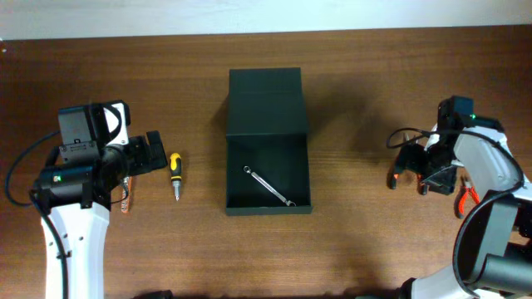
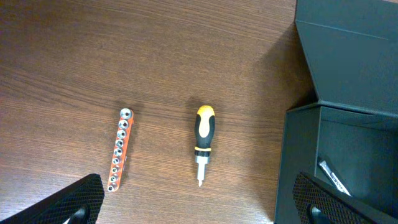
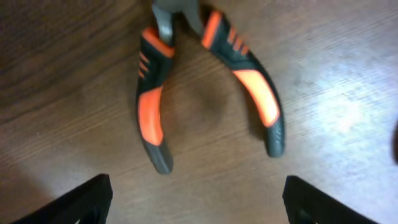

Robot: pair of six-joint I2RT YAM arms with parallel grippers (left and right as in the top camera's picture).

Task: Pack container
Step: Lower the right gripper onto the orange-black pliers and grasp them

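The dark green-black container stands open at the table's middle, its flap lid lying back. A silver wrench lies inside it. The box also shows in the left wrist view. A yellow-and-black screwdriver lies left of the box. My left gripper is open and empty, just left of the screwdriver. My right gripper is open and empty, low over orange-and-black pliers.
An orange socket rail lies left of the screwdriver, partly under my left arm. A red-handled tool lies by the right arm. The table's far edge runs along the top of the overhead view.
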